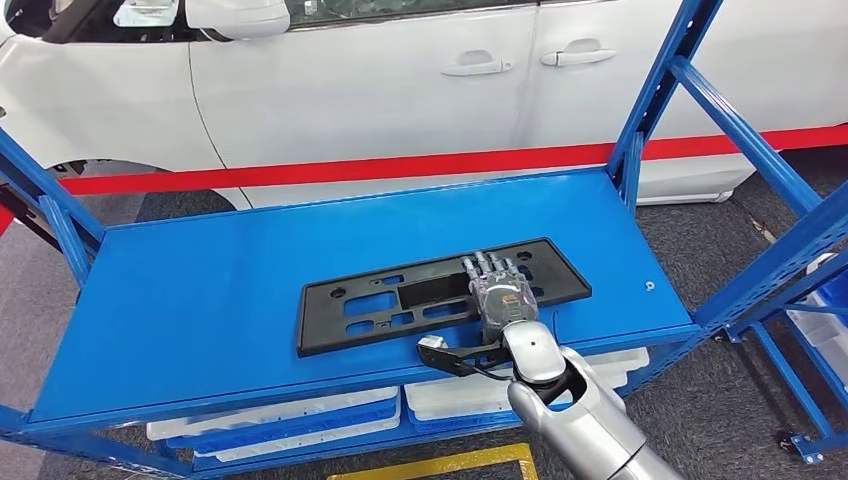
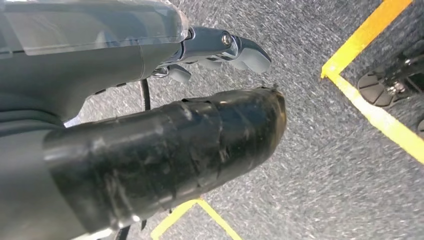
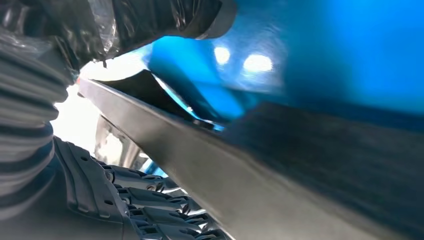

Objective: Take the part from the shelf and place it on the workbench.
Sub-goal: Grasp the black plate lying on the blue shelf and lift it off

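Note:
The part (image 1: 400, 300) is a long flat black plastic frame with cut-outs, lying on the top board of the blue shelf (image 1: 200, 300). My right hand (image 1: 497, 290) reaches over its near edge at the right half, fingers stretched flat on top of it. The thumb (image 1: 432, 345) sticks out to the side, in front of the near edge. In the right wrist view the part's edge (image 3: 210, 165) runs between the dark thumb (image 3: 150, 20) and the fingers (image 3: 150, 205), with a gap at the thumb. My left hand (image 2: 200, 100) hangs over the grey floor, holding nothing.
A white car (image 1: 400, 80) with a red barrier belt stretched in front of it stands close behind the shelf. Blue uprights (image 1: 655, 90) rise at the shelf's right and left ends. White trays (image 1: 300, 425) fill the lower level. Yellow floor tape (image 1: 450, 465) runs near my feet; another blue rack (image 1: 820, 300) stands at right.

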Controlling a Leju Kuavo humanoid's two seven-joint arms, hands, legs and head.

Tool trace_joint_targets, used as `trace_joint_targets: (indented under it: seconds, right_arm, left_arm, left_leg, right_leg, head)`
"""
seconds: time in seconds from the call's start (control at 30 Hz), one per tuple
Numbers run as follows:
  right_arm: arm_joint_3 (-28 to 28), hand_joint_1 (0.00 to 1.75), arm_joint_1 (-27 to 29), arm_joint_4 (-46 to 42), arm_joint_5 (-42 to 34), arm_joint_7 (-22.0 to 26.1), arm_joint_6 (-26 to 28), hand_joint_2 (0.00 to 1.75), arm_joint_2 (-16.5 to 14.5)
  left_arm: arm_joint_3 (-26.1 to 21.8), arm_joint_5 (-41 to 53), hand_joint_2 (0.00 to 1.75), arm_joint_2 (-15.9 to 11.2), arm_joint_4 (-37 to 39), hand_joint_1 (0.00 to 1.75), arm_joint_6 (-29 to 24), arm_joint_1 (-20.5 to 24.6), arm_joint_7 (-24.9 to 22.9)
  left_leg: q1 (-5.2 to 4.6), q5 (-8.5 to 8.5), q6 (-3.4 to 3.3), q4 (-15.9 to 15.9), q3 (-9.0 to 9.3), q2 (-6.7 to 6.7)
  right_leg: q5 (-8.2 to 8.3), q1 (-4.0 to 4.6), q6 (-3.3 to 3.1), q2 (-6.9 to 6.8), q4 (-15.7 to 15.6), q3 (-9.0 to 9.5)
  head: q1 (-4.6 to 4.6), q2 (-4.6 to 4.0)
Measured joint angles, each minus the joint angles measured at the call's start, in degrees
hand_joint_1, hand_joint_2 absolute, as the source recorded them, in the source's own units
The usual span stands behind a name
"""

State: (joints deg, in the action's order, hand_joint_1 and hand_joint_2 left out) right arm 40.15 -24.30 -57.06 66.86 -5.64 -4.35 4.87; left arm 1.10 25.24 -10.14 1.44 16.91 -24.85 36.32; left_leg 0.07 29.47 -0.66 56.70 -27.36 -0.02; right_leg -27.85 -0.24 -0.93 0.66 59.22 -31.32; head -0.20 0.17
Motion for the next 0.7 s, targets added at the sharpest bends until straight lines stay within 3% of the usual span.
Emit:
trace_joint_targets:
  seconds: [0.7]
  right_arm:
    - [-0.1,0.00,-0.9,1.5,0.0,0.2,-0.3,1.75,-1.5]
  left_arm:
    - [-0.9,0.0,0.00,0.5,0.0,0.00,-0.1,0.0,-0.1]
  left_leg:
    - [0.00,0.09,-0.06,0.0,-0.26,-0.01]
  right_leg:
    - [-0.09,0.00,0.02,0.00,-0.1,-0.18]
  head:
    - [0.00,0.00]
